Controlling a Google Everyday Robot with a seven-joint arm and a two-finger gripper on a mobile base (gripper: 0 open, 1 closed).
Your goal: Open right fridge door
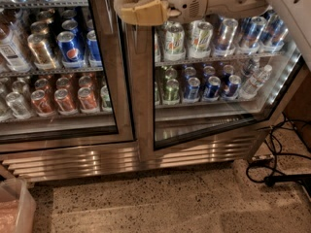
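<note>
- The tool [140, 8] – tan coloured, on a white arm [214, 1] which enters from the upper right – is at the top of the view, against the upper left edge of the right fridge door [142, 106].
- This door stands slightly ajar: the lower edge of its pane slants upward to the right.
- Behind its glass are green cans [173, 40] and a water bottle [255, 80].
- The left door [115, 86] is flat, with blue Pepsi cans [71, 45] behind it.
- Black cables [272, 165] lie on the speckled floor [160, 203] at the right – a clear bin [17, 204] is at the lower left.
</note>
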